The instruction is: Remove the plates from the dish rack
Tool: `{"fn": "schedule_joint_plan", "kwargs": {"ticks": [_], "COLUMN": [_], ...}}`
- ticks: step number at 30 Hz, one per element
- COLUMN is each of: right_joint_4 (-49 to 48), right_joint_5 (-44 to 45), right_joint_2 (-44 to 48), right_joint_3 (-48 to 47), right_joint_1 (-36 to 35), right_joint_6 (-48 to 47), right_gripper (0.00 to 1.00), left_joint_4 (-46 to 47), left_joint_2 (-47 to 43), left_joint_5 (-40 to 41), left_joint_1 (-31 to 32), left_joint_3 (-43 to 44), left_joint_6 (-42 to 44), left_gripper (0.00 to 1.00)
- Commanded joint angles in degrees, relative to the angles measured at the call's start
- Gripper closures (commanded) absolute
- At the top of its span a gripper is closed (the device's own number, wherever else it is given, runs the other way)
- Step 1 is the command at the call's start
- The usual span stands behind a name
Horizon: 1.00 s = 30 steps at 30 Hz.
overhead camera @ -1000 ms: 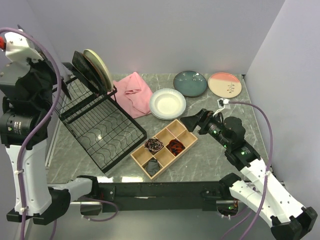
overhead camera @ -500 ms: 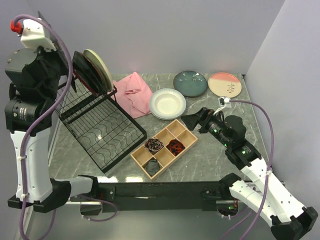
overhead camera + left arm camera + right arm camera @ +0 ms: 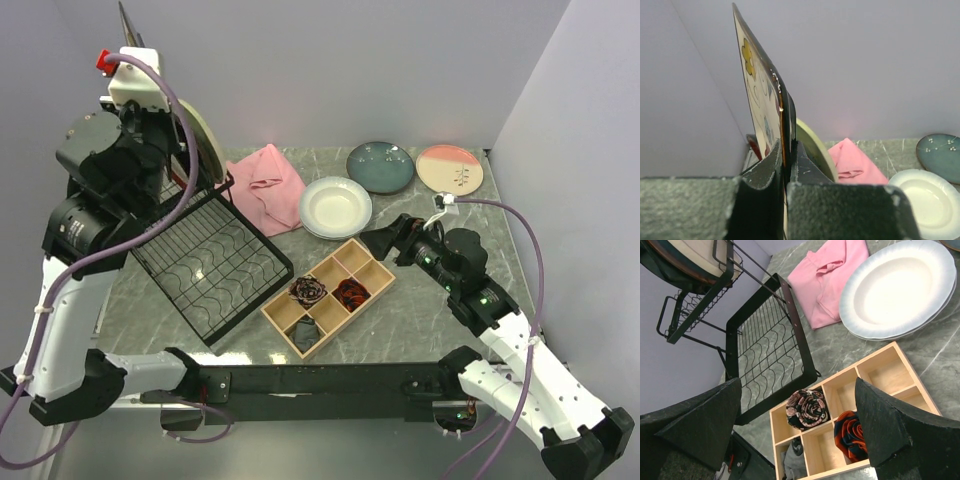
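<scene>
Left gripper (image 3: pixel 785 156) clamps the square floral plate (image 3: pixel 757 85) by its rim above the dish rack (image 3: pixel 215 265); tilting could slip it; right gripper (image 3: pixel 378 242) gapes empty

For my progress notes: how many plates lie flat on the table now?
4: the two stacked white plates beside the pink cloth, the teal plate behind them, the pink-cream plate right of the teal one.
</scene>
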State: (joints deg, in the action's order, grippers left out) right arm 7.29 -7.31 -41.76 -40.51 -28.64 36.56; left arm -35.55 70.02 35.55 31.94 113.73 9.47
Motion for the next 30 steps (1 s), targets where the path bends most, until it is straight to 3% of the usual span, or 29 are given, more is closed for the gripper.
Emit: {"fn": "schedule_joint_plan", "kwargs": {"ticks": [1, 10, 14, 20, 30], "right_joint_4": [-1.84, -2.02, -1.93, -1.84, 0.61], "right_joint_5": [-0.07, 0.54, 0.72, 0.98, 5.02], "right_joint_2": [-0.25, 0.01, -0.17, -0.25, 1.76], "right_joint_3": [-2.12, -1.76, -1.85, -1.94, -2.38], "right_joint_1": [-0.62, -0.71, -0.71, -0.80, -0.71], "right_joint_6": [-0.52, -0.70, -0.78, -0.78, 0.79], "right_gripper": [0.00, 0.00, 0.00, 0.00, 0.00], "left_joint_4": [18.15, 22.70, 31.75, 44.15, 47.86], "left_joint_2": [-3.22, -3.05, -2.69, -0.50, 1.70], "left_joint_5": [5.40, 10.59, 18.74, 24.56, 24.31], "left_joint_1": [3.64, 10.57, 17.44, 26.76, 33.09], "left_joint_3": [-0.96, -4.04, -7.99, -10.46, -15.12], "left_joint_6": [5.46, 12.84, 24.59, 38.75, 43.88], "left_gripper": [0.99, 0.99, 0.99, 0.99, 0.99]}}
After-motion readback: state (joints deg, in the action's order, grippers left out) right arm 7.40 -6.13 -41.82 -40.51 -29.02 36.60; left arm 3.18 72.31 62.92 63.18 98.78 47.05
